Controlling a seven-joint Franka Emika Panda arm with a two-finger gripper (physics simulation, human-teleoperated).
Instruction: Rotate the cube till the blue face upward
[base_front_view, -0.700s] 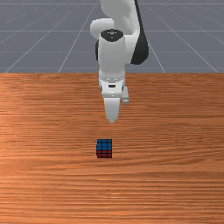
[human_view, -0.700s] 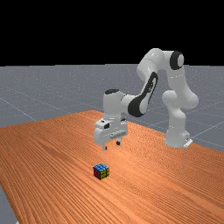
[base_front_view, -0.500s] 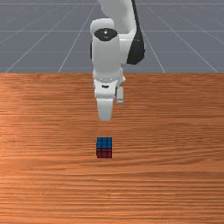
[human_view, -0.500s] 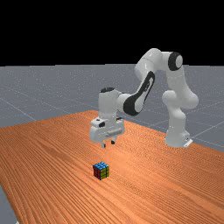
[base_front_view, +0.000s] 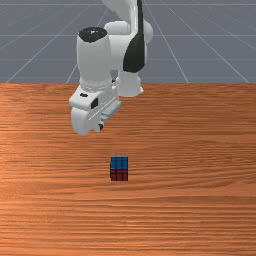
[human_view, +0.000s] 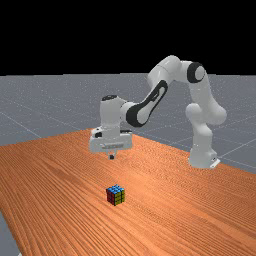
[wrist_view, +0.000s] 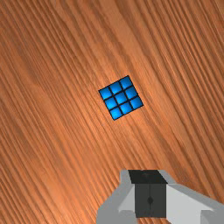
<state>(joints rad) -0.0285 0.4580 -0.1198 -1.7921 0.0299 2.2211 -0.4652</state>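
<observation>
A robot gripper (human_view: 111, 157), its fingers (wrist_view: 181, 201) closed together, is hovering over a wooden table (human_view: 55, 180) while the cube (human_view: 115, 195), blue face (wrist_view: 121, 98) up, is resting at the gripper's six o'clock in the far view.
</observation>
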